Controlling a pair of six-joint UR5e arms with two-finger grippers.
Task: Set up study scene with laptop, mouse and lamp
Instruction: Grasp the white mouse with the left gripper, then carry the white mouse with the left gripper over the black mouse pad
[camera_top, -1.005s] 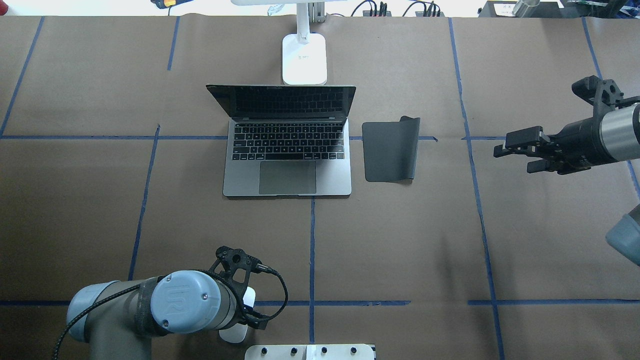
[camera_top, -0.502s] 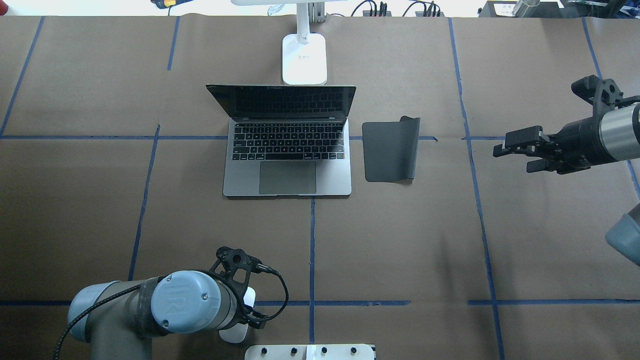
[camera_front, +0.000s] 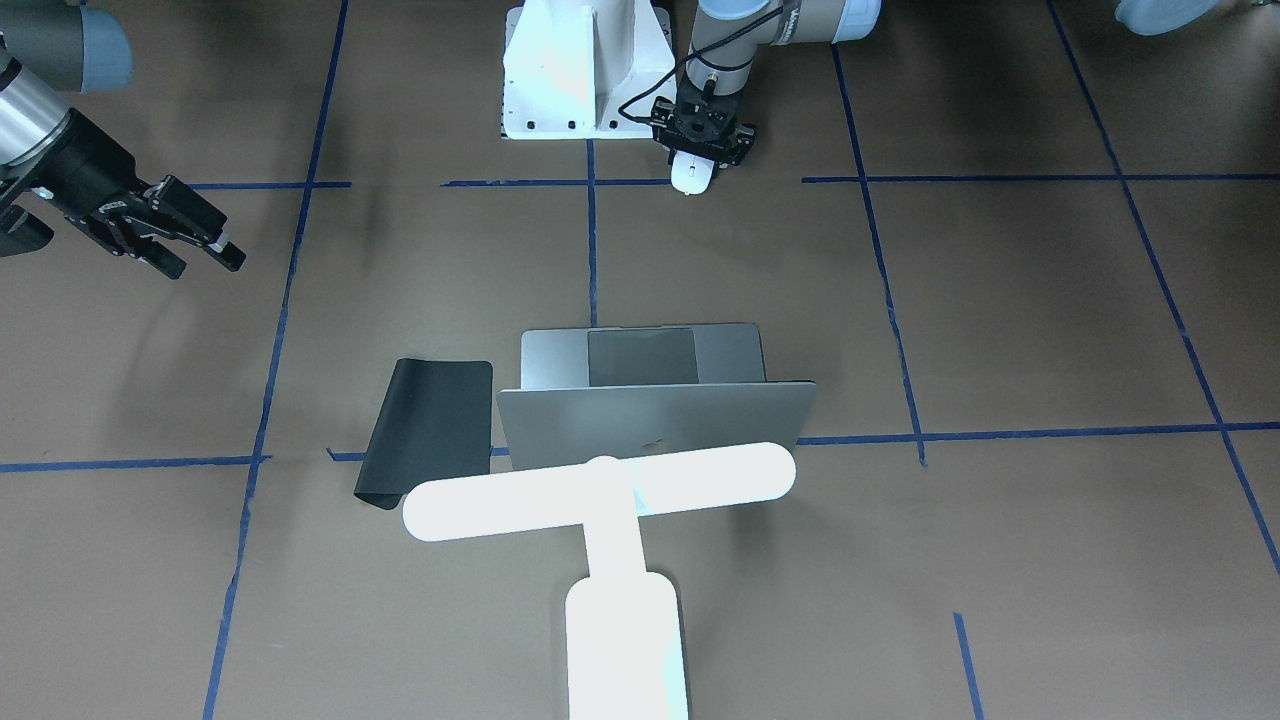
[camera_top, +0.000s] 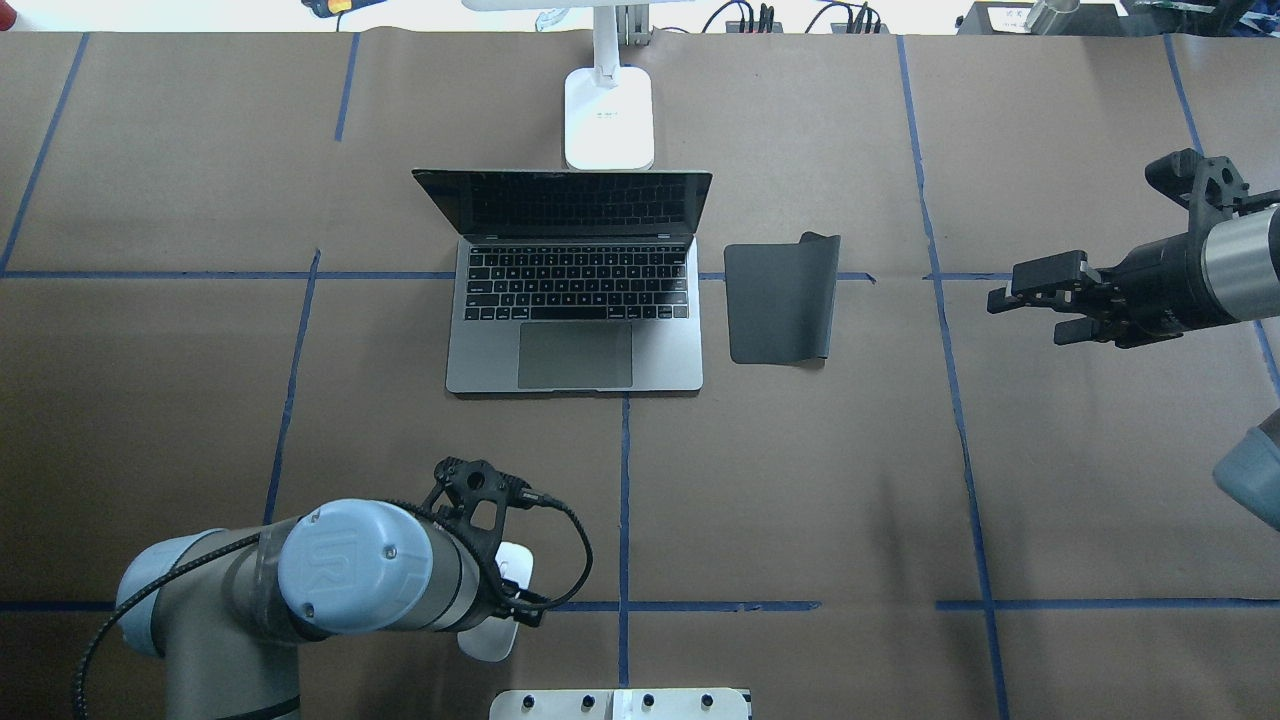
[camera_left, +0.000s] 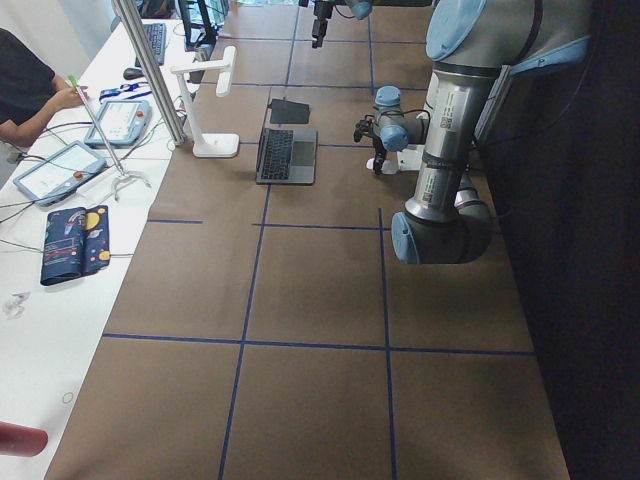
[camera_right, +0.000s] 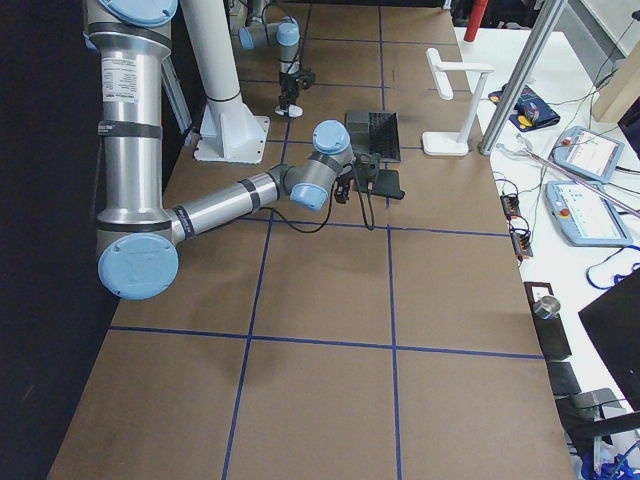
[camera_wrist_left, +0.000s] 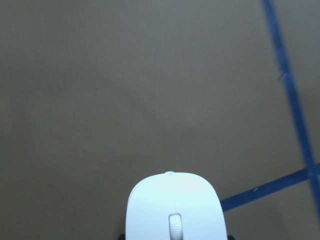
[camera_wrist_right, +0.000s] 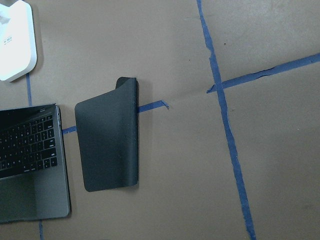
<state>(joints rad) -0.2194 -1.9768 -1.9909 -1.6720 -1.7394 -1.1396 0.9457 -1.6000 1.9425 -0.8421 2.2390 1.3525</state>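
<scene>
The open silver-grey laptop sits mid-table, its lid towards the far side. Right behind it stands the white lamp, whose glowing bar hangs over the lid. The white mouse is near the robot's base, held in my left gripper, which is shut on it. In the left wrist view the mouse fills the bottom edge above brown paper. My right gripper hovers open and empty at the right side, apart from everything.
A black mat with one curled corner lies just right of the laptop, also in the right wrist view as the mat. The white robot pedestal is bolted at the near edge. Blue tape lines cross the brown paper.
My left arm has moved forward, away from the pedestal and slightly right, carrying the mouse with it. The right arm has stayed put.
</scene>
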